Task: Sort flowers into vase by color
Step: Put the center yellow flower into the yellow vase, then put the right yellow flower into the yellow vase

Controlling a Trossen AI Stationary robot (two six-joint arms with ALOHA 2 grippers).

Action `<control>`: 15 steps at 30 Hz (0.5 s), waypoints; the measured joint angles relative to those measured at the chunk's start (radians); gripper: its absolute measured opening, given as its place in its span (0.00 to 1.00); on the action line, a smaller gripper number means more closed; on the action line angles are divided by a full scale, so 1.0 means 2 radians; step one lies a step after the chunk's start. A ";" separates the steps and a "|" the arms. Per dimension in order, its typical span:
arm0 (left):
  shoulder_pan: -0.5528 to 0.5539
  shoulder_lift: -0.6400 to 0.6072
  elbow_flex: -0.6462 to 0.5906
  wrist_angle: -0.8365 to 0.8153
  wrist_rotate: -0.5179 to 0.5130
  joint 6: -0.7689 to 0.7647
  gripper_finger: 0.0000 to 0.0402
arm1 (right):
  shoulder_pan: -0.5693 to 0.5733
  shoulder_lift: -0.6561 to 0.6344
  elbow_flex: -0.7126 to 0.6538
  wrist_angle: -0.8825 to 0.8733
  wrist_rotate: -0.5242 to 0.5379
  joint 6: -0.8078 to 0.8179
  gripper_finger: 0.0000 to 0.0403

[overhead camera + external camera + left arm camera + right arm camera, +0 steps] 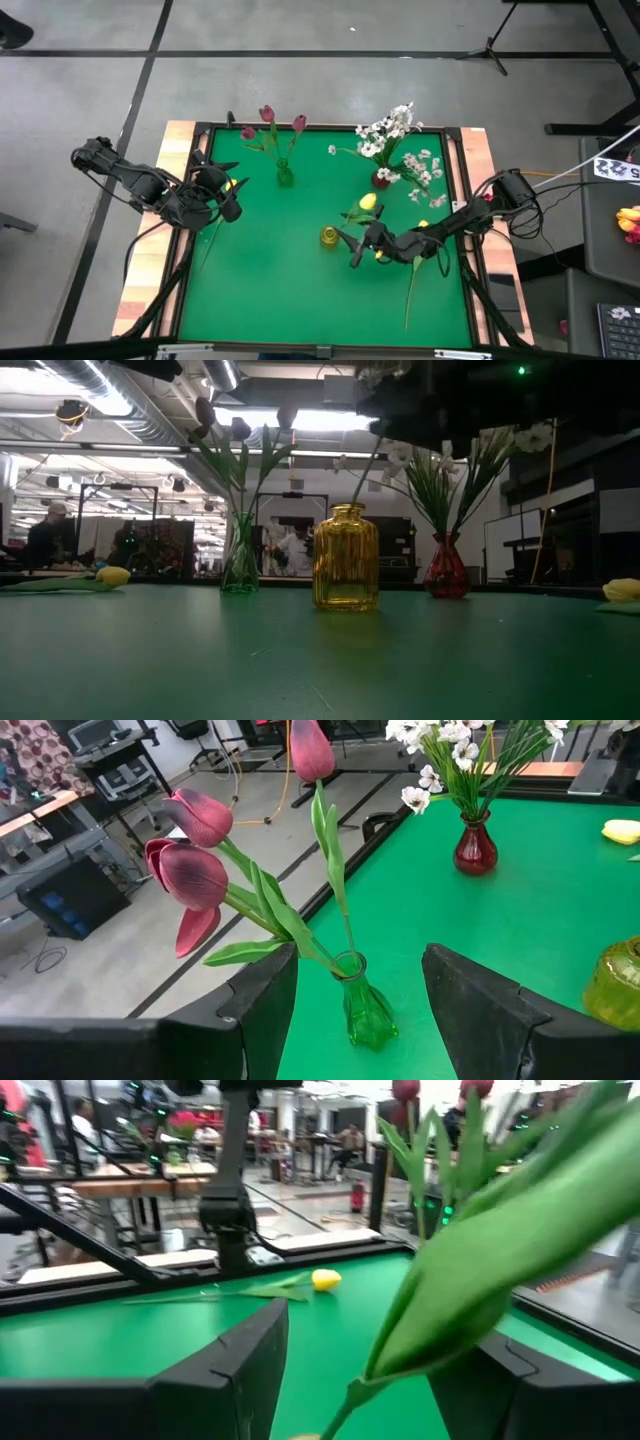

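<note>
Nearest in the low view, the yellow vase [346,557] stands upright mid-table, and a green stem is seen rising out of its mouth toward the right gripper [362,246], which hangs over the mat just beside that vase. In the right wrist view its fingers [238,1370] are spread wide, with a broad leaf and stem passing between them; no pad is seen pressing on the stem, so the tulip [369,202] is judged released or barely touched. Its yellow head shows just beyond the vase from above.

The risk sits right here. If the stem is only shallowly seated, the tulip could tip back out as the fingers pull away, and a leaf snagged on a pad would drag it. The narrow vase could also be knocked over by a careless retreat.

A long stem [412,283] lies near the right arm, with yellow heads beside the arm. At the left edge, another yellow tulip [231,185] lies flat, unsorted, by the left gripper [228,190], whose fingers [258,1010] are held apart on nothing.

Farther back, the green vase [284,177] holds three maroon tulips [267,114], glossy and upright. The red vase [381,180] carries white sprays [392,130], splayed wide.
</note>
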State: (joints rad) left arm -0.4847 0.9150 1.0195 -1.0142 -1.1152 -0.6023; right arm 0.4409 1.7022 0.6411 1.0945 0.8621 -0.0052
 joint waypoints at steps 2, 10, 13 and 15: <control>0.000 0.000 0.000 0.000 0.000 0.001 0.53 | 0.000 0.000 0.000 -0.011 0.011 0.008 0.53; 0.000 0.000 0.000 0.000 0.000 0.003 0.53 | -0.015 0.000 0.000 -0.085 0.014 0.082 0.57; 0.000 0.000 0.000 0.000 0.000 0.003 0.53 | -0.015 -0.004 0.000 -0.116 0.018 0.109 0.59; 0.000 0.000 0.000 0.000 0.000 0.003 0.53 | -0.014 -0.014 0.000 -0.137 0.017 0.130 0.60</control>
State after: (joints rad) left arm -0.4847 0.9150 1.0195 -1.0138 -1.1152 -0.5957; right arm 0.4123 1.6747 0.6411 0.8200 0.8969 0.2547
